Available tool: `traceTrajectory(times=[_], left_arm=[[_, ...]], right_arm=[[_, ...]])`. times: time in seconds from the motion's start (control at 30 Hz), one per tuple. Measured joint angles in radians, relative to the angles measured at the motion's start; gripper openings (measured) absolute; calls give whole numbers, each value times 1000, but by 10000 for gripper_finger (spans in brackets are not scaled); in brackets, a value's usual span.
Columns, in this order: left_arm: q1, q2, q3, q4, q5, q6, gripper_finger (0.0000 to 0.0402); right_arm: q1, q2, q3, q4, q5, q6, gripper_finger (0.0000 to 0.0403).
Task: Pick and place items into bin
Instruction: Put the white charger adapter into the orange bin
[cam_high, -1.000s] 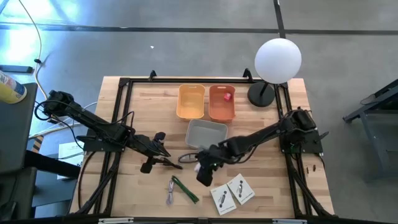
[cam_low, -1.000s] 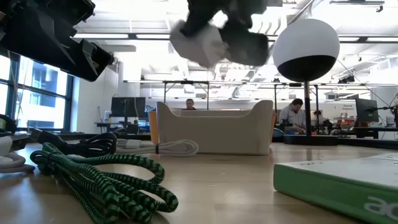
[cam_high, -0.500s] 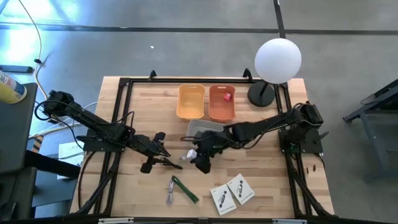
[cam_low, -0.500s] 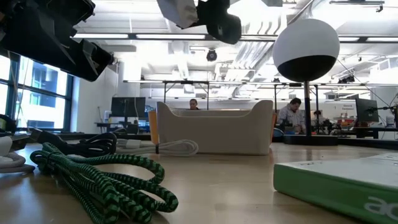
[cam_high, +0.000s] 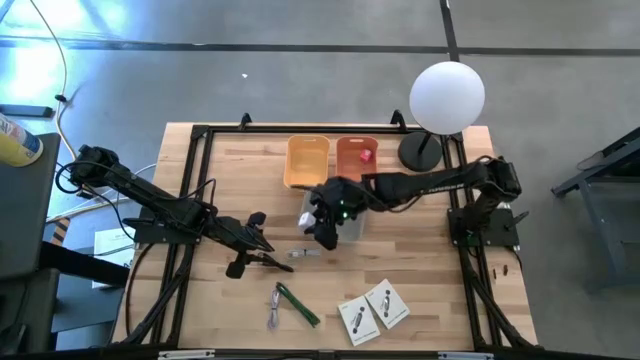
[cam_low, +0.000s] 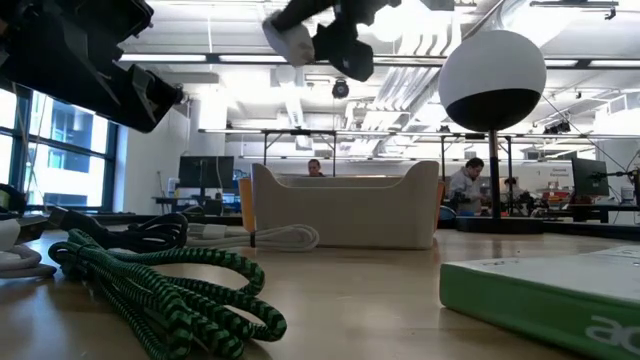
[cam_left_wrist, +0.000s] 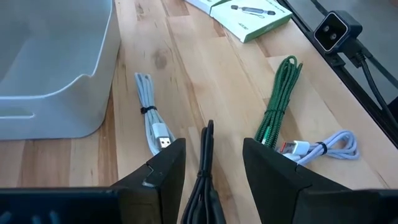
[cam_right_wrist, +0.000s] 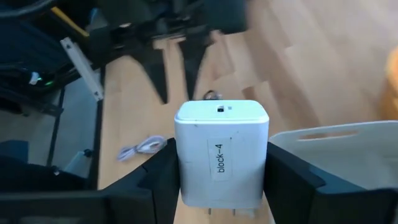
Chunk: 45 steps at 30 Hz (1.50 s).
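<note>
My right gripper is shut on a white charger block labelled "block-4". It hangs high over the left end of the grey bin; the low view shows the block well above the bin. My left gripper stands open low over the table, left of the bin. A thin black cable runs between its fingers, resting on the wood. A white cable, a green cable and two white packets lie on the table. My right gripper pinches the white block's two opposite side faces between its two fingers. The labelled face is toward the wrist camera and the prongs point back toward the wrist. The fingers slant downward from the table's right side. The block is lifted clear of everything.
Two orange bins stand beyond the grey one, the right one holding a red cube. A white globe lamp stands at the far right. A pale coiled cable lies beside the green one. Black frame rails border the table.
My right gripper has carried the white block up and toward the table's far edge, from beside the packets to over the grey bin's left end. It rolled about its wrist on the way. The block stays in the hold.
</note>
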Motion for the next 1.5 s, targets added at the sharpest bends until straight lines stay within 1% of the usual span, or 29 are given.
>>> traceTrajectory(times=[0.1, 0.3, 0.47, 0.57, 0.67, 0.87, 0.97, 1.13, 1.2, 1.27, 1.43, 1.5], left_arm=[[0, 0, 0, -2, 3, -4, 150], [0, 0, 0, -12, 4, -31, 150], [-1, 0, 0, -14, 4, -40, 150], [-1, 0, 0, -14, 4, -54, 150], [0, 0, 0, -13, 4, -54, 150], [0, 0, 0, -12, 4, -61, 150], [-1, 0, 0, -11, 4, -77, 150], [0, 0, 0, -11, 4, -81, 150], [0, 0, 0, -10, 3, -81, 150], [0, 0, 0, -10, -4, -81, 150], [0, 0, 0, -8, -5, -84, 150], [0, 0, 0, -8, -7, -83, 150]], right_arm=[[-40, -11, 0, -14, -12, -29, 183], [-129, -60, 0, -122, -25, -102, 184], [-222, -125, 0, -250, 13, -153, 180], [-275, -157, 0, -304, 15, -176, 187], [-318, -174, 0, -334, 11, -201, 191], [-388, -179, 0, -365, -13, -241, 181], [-414, -179, 0, -366, -32, -256, 186], [-441, -179, -2, -389, -34, -285, 193], [-446, -190, -44, -348, -33, -285, 189], [-451, -218, -128, -286, -32, -268, 184], [-459, -340, -427, 20, -29, -168, 186], [-475, -387, -529, 136, -5, -130, 192]])
